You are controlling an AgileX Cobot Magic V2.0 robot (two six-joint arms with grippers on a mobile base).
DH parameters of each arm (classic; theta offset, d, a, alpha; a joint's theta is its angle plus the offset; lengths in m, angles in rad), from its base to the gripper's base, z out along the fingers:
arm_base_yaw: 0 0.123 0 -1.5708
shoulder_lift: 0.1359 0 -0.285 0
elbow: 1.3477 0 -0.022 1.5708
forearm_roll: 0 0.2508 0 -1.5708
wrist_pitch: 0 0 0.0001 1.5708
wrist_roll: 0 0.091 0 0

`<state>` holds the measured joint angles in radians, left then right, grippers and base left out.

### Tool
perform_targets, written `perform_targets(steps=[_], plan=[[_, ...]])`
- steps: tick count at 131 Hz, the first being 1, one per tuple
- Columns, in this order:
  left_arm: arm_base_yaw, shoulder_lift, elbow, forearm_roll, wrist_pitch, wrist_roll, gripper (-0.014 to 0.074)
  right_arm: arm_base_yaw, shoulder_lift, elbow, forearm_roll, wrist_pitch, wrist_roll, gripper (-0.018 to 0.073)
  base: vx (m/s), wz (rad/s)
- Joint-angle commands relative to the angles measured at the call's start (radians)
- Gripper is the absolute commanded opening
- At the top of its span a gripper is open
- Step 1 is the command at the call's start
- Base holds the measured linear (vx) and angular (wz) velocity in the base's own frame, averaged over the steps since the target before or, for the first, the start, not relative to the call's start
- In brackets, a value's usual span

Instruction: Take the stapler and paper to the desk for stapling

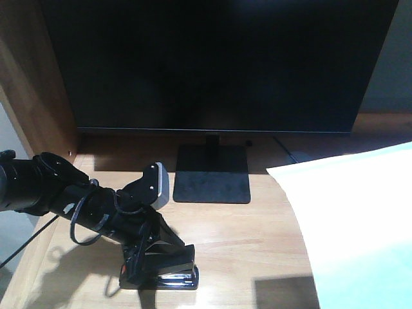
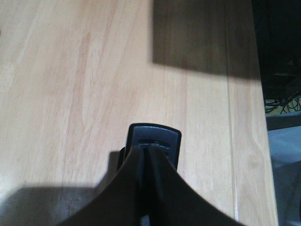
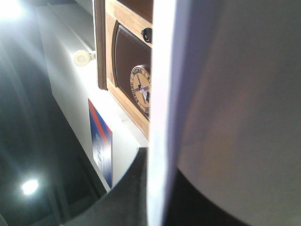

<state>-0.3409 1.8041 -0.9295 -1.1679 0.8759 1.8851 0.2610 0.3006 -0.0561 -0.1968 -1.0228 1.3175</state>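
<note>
Wooden tabletop point(image 1: 257, 244), monitor point(image 1: 219, 64) behind: left claw point(image 1: 151, 257) pinches stapler point(image 1: 177, 270) near front-left corner; right claw point(image 3: 162, 197) pinches paper point(image 1: 360, 219) well rightward.

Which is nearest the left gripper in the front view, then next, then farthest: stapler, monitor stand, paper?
1. The stapler, gripped by the left gripper, front left.
2. The monitor stand, behind it, centre.
3. The paper, far right.
</note>
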Motion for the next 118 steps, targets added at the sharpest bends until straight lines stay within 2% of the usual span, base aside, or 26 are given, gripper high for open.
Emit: perform_targets(steps=[1,118], plan=[[-0.007,-0.039,-0.023,-0.051,0.043,-0.009,-0.0006,-0.005,0.009,-0.032,0.0,-0.045,-0.01,-0.0006,0.0,0.0],[-0.007,-0.039,-0.023,-0.051,0.043,-0.008,-0.0006,-0.005,0.009,-0.032,0.002,-0.046,-0.01,-0.0006,0.0,0.0]])
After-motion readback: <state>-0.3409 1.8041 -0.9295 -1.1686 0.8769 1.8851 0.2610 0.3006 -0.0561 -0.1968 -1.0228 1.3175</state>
